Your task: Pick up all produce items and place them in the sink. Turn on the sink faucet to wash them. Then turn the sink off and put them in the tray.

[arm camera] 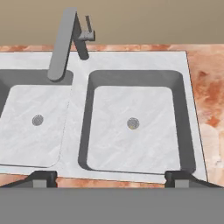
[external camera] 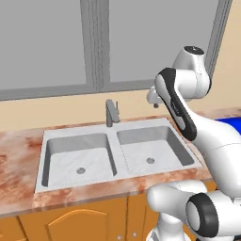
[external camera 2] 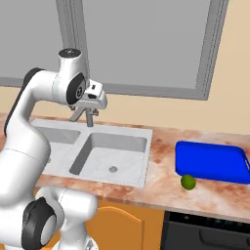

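Note:
The pale marbled double sink lies in the counter with both bowls bare. Its grey faucet stands behind the divider, the spout turned over the left bowl. A small yellow-green lime, the produce item, rests on the counter right of the sink, touching the front edge of the blue tray. My gripper hovers high above the right bowl. It points down and is open, with nothing between its fingers.
A reddish marbled counter surrounds the sink. Behind it are a beige wall and a grey-framed window. Wooden cabinet doors run below, and a dark appliance front sits under the tray end.

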Motion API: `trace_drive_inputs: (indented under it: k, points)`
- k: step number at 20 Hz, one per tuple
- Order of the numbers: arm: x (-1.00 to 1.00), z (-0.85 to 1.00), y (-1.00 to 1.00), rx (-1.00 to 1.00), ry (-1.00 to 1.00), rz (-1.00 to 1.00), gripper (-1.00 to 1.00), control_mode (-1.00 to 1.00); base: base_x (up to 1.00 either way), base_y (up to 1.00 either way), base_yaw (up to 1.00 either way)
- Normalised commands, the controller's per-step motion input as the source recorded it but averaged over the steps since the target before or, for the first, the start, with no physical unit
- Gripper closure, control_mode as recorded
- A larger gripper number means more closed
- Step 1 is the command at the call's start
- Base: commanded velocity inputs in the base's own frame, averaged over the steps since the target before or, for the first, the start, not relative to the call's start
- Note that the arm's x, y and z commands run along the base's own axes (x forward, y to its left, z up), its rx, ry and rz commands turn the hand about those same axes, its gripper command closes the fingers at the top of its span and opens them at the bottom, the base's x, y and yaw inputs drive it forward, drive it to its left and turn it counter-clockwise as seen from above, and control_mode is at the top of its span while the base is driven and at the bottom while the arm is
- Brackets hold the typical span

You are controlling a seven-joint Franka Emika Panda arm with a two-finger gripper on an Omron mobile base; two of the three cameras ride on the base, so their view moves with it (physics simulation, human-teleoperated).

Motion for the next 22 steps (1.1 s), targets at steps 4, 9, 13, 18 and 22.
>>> trace_drive_inputs:
  k: [4, 9, 13, 18, 22]
  points:
    - [0.00, 0.00, 0.00, 0.00, 0.00, 0.00, -1.00, 1.00, 0.03, -0.64, 0.00]
    - [0.00, 0.00, 0.00, 0.00, 0.00, 0.00, -1.00, 1.00, 0.25, -0.46, 0.00]
    - [0.00, 0.00, 0.00, 0.00, 0.00, 0.00, -1.00, 1.00, 0.46, -0.30, 0.00]
    - [0.00, 0.00, 0.00, 0.00, 0.00, 0.00, -1.00, 1.00, 0.48, -0.30, 0.00]
    - [0.00, 0.00, 0.00, 0.00, 0.00, 0.00, -1.00, 1.00, 0.57, -0.20, 0.00]
